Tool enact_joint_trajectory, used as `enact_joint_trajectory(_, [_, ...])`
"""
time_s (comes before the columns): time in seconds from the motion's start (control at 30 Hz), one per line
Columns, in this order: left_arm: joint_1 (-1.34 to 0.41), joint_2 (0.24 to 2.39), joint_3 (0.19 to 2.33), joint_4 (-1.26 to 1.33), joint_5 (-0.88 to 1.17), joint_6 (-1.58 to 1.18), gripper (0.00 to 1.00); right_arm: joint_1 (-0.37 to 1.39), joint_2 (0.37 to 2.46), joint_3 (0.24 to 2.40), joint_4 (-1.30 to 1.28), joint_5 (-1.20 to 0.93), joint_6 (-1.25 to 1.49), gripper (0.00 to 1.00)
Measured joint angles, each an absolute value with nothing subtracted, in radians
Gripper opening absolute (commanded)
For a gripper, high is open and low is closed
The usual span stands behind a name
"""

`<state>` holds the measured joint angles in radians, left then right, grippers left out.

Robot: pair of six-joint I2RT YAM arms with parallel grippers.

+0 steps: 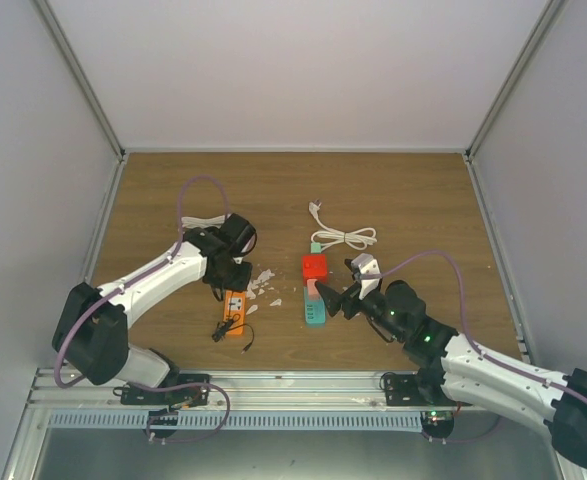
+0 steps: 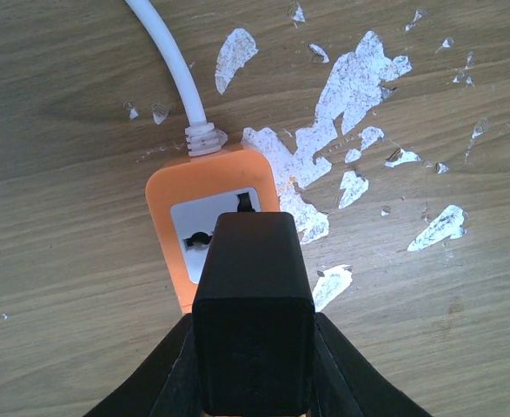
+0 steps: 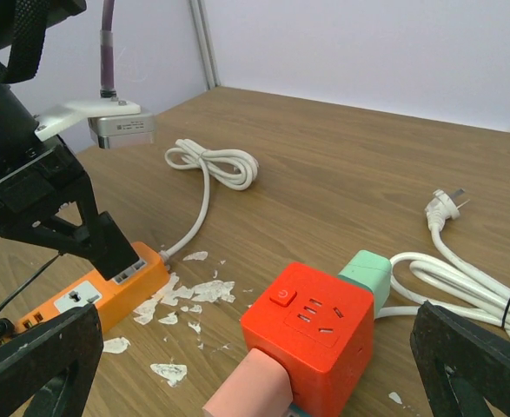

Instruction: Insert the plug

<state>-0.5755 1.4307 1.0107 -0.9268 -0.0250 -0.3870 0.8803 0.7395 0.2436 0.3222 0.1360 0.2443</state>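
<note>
Reaches across the table (image 1: 413, 190) from both near corners, elbows bent. Points the left gripper (image 1: 231, 275) down over the orange power strip (image 1: 235, 312); levels the right gripper (image 1: 338, 298) at the red cube socket (image 1: 315, 266), spread wide, holding nothing. Pinches a black plug (image 2: 253, 313) tight in the left jaws, over the strip's end socket by the white cord (image 2: 172, 61). Shows only from the left wrist the plug covering part of that socket; cannot tell whether seated.

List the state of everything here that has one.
left gripper, shut on black plug.
black plug, held over a socket; seating unclear.
orange strip, flat on the table, one socket partly under the plug.
right gripper, open.
red cube socket, visible outlet empty.
white cord, bundled, its plug lying unplugged.
</note>
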Motion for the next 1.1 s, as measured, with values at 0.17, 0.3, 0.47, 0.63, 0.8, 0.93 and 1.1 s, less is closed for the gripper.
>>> enact_joint_trajectory(0.17, [-0.575, 1.433, 1.011, -0.926, -0.025, -0.385, 0.00, 0.880, 0.739, 0.242, 0.323, 0.136, 0.244, 0.99])
enact_joint_trajectory(0.3, [-0.575, 1.439, 1.015, -0.927, -0.027, -0.385, 0.00, 0.880, 0.737, 0.242, 0.323, 0.134, 0.244, 1.00])
enact_joint_trajectory(0.47, [-0.575, 1.473, 1.030, -0.929, -0.029, -0.385, 0.00, 0.880, 0.725, 0.240, 0.322, 0.133, 0.245, 1.00])
enact_joint_trajectory(0.63, [-0.571, 1.524, 1.028, -0.880, -0.020, -0.409, 0.00, 0.880, 0.716, 0.235, 0.323, 0.133, 0.249, 1.00])
enact_joint_trajectory(0.8, [-0.571, 1.534, 1.013, -0.860, -0.021, -0.430, 0.00, 0.880, 0.714, 0.229, 0.322, 0.133, 0.255, 1.00])
enact_joint_trajectory(0.93, [-0.573, 1.545, 1.018, -0.862, -0.028, -0.436, 0.00, 0.880, 0.713, 0.228, 0.322, 0.133, 0.260, 1.00])
enact_joint_trajectory(1.1, [-0.588, 1.571, 1.037, -0.876, -0.054, -0.438, 0.00, 0.880, 0.705, 0.225, 0.322, 0.133, 0.260, 1.00])
